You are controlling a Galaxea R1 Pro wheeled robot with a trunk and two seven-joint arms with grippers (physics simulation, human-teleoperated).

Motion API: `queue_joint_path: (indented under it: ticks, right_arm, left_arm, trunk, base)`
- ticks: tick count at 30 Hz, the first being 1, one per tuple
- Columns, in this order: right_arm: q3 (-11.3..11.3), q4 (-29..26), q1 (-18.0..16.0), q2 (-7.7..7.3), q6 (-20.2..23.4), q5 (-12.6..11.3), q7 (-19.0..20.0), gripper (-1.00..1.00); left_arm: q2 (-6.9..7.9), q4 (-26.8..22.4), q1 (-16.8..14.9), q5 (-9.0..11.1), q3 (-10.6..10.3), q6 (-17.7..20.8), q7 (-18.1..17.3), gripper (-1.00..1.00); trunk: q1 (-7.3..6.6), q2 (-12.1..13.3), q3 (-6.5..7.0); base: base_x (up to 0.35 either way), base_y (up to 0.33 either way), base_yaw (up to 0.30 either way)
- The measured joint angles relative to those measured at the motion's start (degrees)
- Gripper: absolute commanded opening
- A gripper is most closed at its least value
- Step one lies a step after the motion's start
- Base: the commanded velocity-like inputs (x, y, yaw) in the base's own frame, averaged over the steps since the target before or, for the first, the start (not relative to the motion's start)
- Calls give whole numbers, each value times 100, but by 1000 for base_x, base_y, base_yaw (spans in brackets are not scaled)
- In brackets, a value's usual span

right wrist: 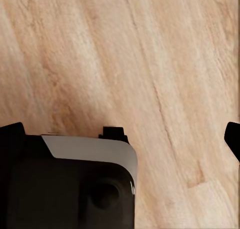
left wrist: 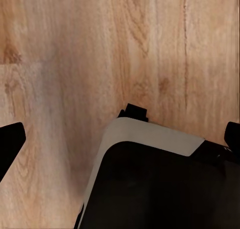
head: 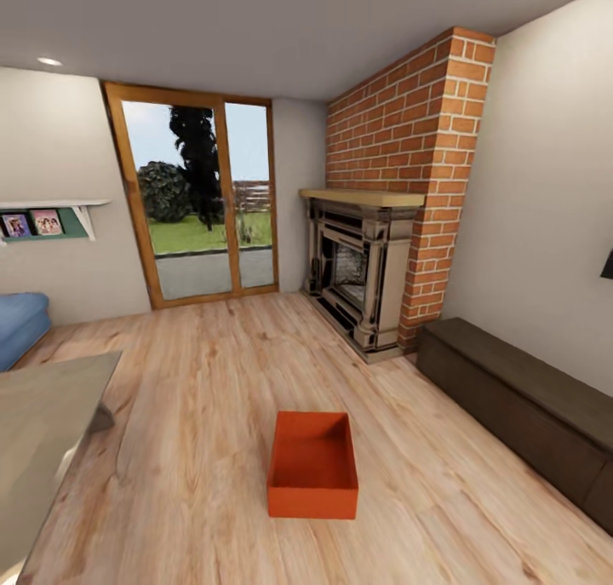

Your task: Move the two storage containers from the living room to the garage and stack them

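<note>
Facing the living room: plank floor (head: 213, 415), glazed doors (head: 200, 202), brick fireplace (head: 366, 270), dark bench (head: 519, 406) along the right wall, blue sofa (head: 19, 325) at far left, table (head: 42, 432) near left. One red-orange container (head: 313, 464) sits upright on the planks, centre, empty. Both wrist views look down on planks; left gripper (left wrist: 120, 139) and right gripper (right wrist: 120, 139) fingertips stand wide apart, holding nothing.

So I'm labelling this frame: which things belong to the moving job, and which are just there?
Job:
- storage container, empty, on the wood floor

Just there:
- fireplace
- dark bench
- glazed doors
- blue sofa
- coffee table
</note>
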Motion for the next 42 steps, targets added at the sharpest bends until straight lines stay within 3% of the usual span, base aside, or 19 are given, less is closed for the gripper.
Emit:
queue_joint_path:
  ticks: [36, 42]
  right_arm:
    - [0, 0, 0, 12, 23, -12, 53, 100]
    - [10, 0, 0, -3, 12, 35, 63, 100]
  left_arm:
    - [0, -1, -1, 0, 0, -1, 1, 100]
    - [0, -1, 1, 0, 0, -8, 1, 100]
  trunk:
    - [0, 0, 0]
    - [2, 1, 0]
  base:
    - [306, -6, 1]
    - [65, 0, 0]
